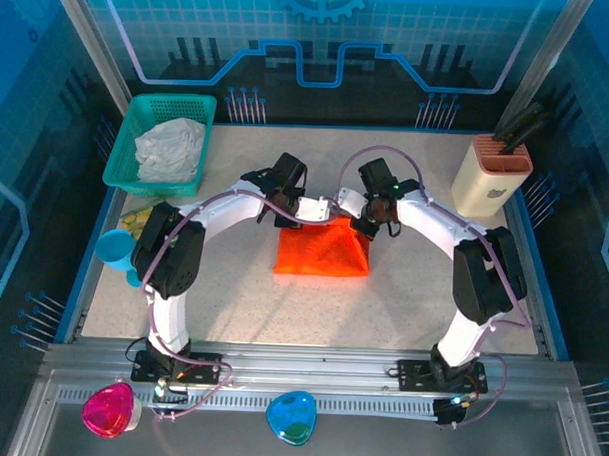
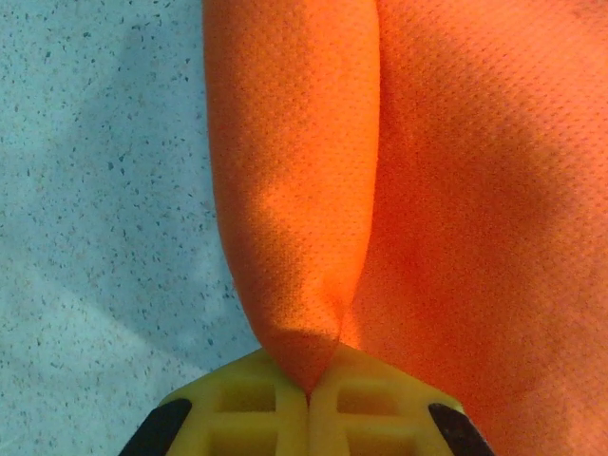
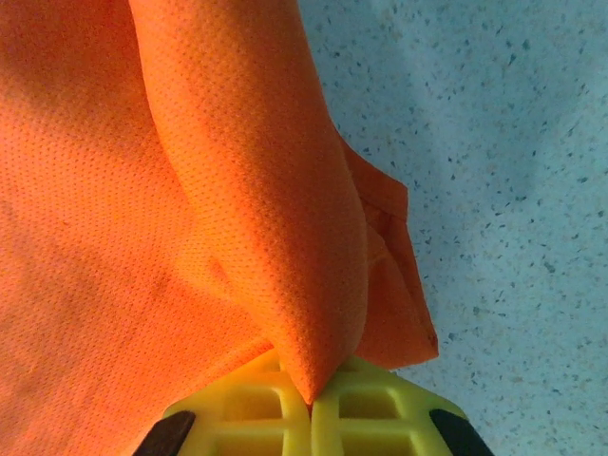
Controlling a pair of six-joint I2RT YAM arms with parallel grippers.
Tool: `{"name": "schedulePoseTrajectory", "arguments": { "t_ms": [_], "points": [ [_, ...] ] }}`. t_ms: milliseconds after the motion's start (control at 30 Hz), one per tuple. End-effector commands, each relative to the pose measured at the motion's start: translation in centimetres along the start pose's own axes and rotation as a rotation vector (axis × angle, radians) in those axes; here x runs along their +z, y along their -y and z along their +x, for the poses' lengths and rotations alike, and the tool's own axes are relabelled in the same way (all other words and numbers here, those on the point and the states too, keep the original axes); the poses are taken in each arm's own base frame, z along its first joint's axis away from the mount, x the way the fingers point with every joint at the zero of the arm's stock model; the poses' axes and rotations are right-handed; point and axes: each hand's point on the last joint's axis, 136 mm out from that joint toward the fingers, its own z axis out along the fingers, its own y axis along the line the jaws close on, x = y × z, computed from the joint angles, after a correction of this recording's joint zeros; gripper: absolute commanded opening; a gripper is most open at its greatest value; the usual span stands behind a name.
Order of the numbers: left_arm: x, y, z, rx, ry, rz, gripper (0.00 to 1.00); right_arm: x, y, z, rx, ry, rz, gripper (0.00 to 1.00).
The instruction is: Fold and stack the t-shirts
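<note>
Orange t-shirt (image 1: 322, 249) at table (image 1: 402, 311) centre, folded into a rough trapezoid, far edge narrower than near edge. Left gripper (image 2: 309, 391) clamped on a fabric fold at far-left corner. Right gripper (image 3: 311, 394) clamped on a fold at far-right corner, hem edge loose beside it. Whitish-grey t-shirt (image 1: 170, 148) crumpled in teal basket (image 1: 128, 132), far-left corner. Bare tabletop near side of orange shirt, between the arms. Knife block (image 1: 491, 175) far right.

A pale speckled desk (image 1: 402, 301), edged in blue, stands inside an enclosure of translucent blue panels (image 1: 411, 37); a gear emblem (image 1: 327, 1) and circuit-style lines mark the back wall, while a ribbed metal rail (image 1: 309, 378) spans the near edge.
</note>
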Motion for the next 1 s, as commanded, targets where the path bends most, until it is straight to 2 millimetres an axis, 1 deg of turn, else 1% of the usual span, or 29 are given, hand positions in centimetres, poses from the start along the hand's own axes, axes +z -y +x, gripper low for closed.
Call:
{"name": "schedulePoseTrajectory", "arguments": {
  "t_ms": [0, 33, 167, 233, 267, 300, 333, 433, 500, 567, 633, 667, 700, 767, 833, 867, 933, 967],
  "points": [
    [1.2, -2.0, -0.6, 0.031, 0.045, -0.043, 0.00, 1.0, 1.4, -0.3, 0.051, 0.013, 0.011, 0.01],
    [1.6, -2.2, -0.5, 0.030, 0.044, -0.045, 0.00, 1.4, 1.6, -0.2, 0.064, 0.009, 0.014, 0.06],
    [3.4, -2.8, 0.5, 0.020, 0.019, -0.069, 0.00, 3.2, 2.3, 0.3, 0.119, -0.009, 0.029, 0.31],
    [4.0, -3.5, 0.7, 0.003, 0.015, -0.099, 0.00, 3.7, 3.1, 0.4, 0.148, -0.017, 0.064, 0.39],
    [4.2, -4.0, 0.7, -0.014, 0.018, -0.117, 0.09, 3.8, 3.6, 0.4, 0.164, -0.019, 0.085, 0.42],
    [4.2, -4.4, 0.7, -0.030, 0.024, -0.135, 0.24, 3.9, 4.2, 0.4, 0.181, -0.017, 0.105, 0.45],
    [4.3, -4.8, 0.6, -0.041, 0.029, -0.155, 0.30, 3.8, 4.6, 0.3, 0.196, -0.015, 0.123, 0.47],
    [3.8, -6.7, 0.4, -0.071, 0.046, -0.252, 0.42, 3.2, 6.5, 0.1, 0.252, 0.000, 0.203, 0.52],
    [2.8, -8.7, 0.1, -0.101, 0.068, -0.369, 0.51, 2.0, 8.4, -0.4, 0.292, 0.030, 0.291, 0.56],
    [0.9, -10.8, -0.4, -0.124, 0.097, -0.495, 0.58, 0.3, 9.8, -0.9, 0.328, 0.066, 0.368, 0.56],
    [-1.8, -13.3, -0.5, -0.159, 0.109, -0.653, 0.63, -1.8, 11.2, -1.2, 0.357, 0.101, 0.457, 0.57],
    [-3.4, -14.6, -0.2, -0.184, 0.104, -0.743, 0.66, -3.2, 11.9, -1.2, 0.380, 0.118, 0.510, 0.57],
    [-5.1, -15.6, -0.1, -0.205, 0.102, -0.824, 0.72, -4.4, 12.3, -1.1, 0.405, 0.132, 0.554, 0.57],
    [-9.4, -17.4, 0.4, -0.273, 0.108, -0.998, 0.79, -7.6, 13.3, -0.5, 0.501, 0.167, 0.654, 0.59],
    [-13.6, -18.0, 0.9, -0.360, 0.129, -1.112, 0.84, -10.6, 13.5, 0.5, 0.617, 0.193, 0.720, 0.61],
    [-15.8, -17.9, 1.2, -0.422, 0.146, -1.146, 0.86, -12.1, 13.3, 1.3, 0.685, 0.201, 0.743, 0.63],
    [-19.3, -17.1, 1.5, -0.546, 0.197, -1.153, 0.93, -14.5, 12.5, 2.8, 0.820, 0.217, 0.747, 0.65],
    [-20.4, -16.1, 1.6, -0.607, 0.218, -1.116, 0.98, -15.5, 11.6, 3.8, 0.899, 0.216, 0.720, 0.65]
  ]
}}
